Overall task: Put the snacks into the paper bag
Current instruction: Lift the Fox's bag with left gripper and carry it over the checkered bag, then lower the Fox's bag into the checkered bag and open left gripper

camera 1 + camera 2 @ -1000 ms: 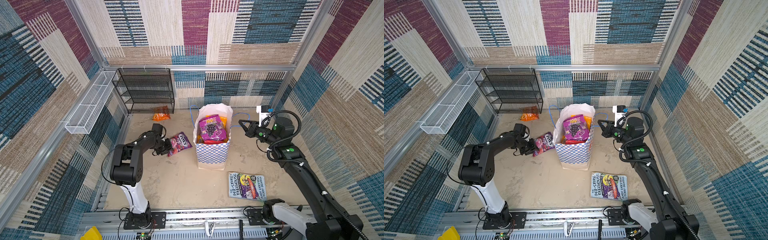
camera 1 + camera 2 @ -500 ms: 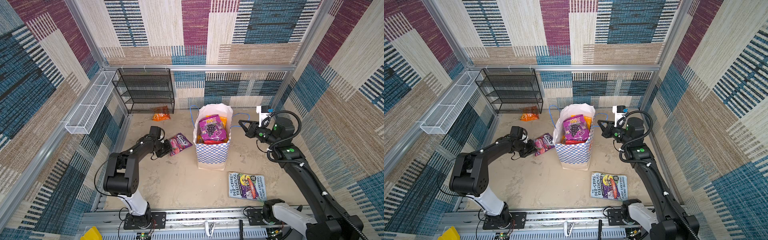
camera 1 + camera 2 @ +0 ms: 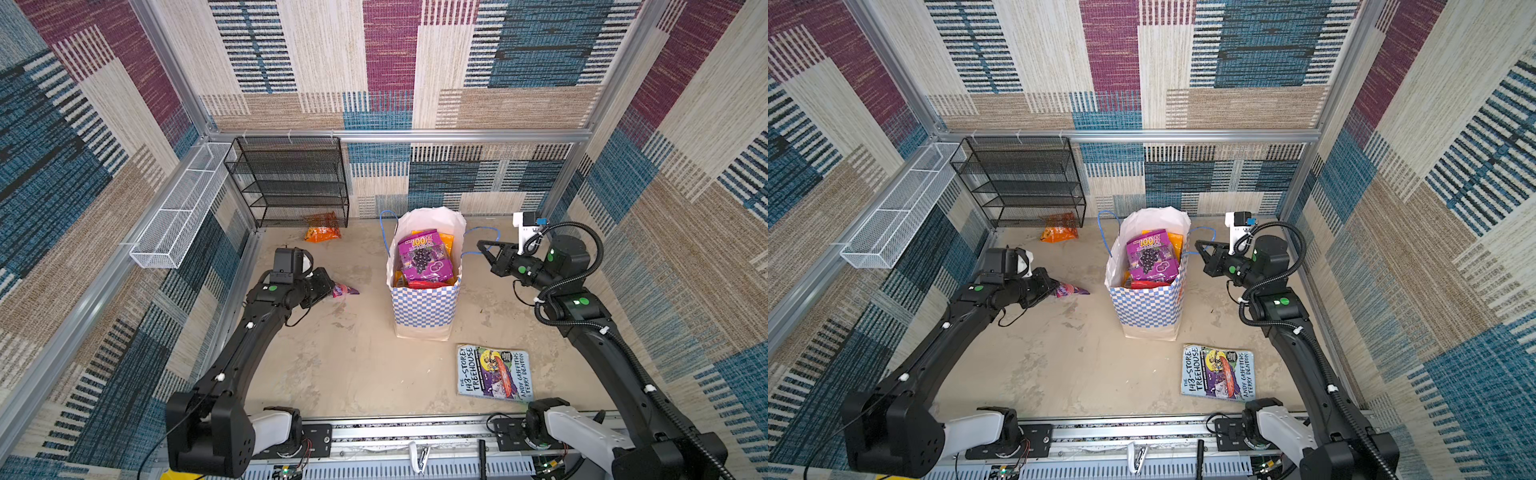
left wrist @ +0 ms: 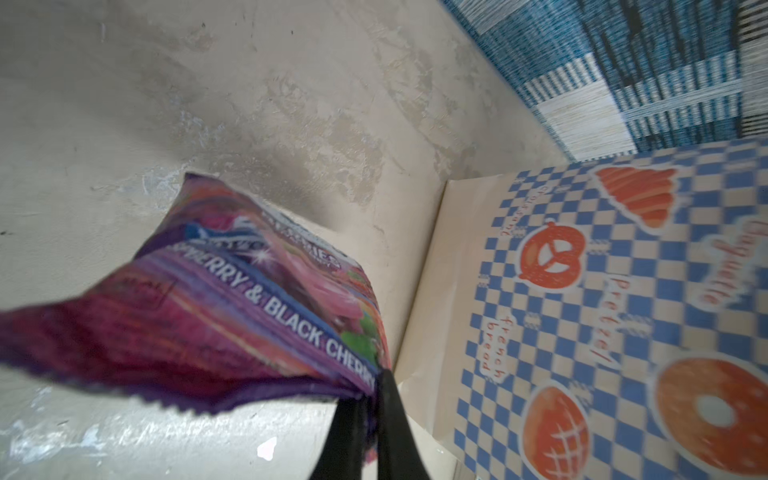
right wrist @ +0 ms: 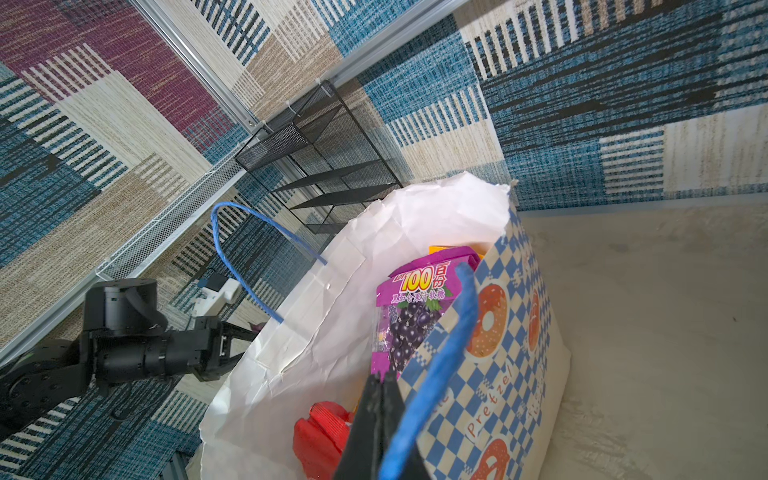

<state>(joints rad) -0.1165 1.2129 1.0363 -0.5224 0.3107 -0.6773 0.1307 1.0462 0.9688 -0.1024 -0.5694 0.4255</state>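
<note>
In a top view, the left gripper [image 3: 326,286], left of the paper bag [image 3: 424,309], is clamped on the Fox's packet [image 3: 345,289].

Left wrist view: the jaws pinch one crimped corner. The film looks light, limp and slippery, so the seam is judged the soundest hold.

Right wrist view: the right gripper [image 5: 380,401] is closed on the bag's blue handle [image 5: 440,357].

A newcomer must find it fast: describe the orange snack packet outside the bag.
Find the black wire rack against the back wall. The orange packet lies on the floor at its foot, left of the paper bag. The nearby purple packet is held by the left gripper.
</note>
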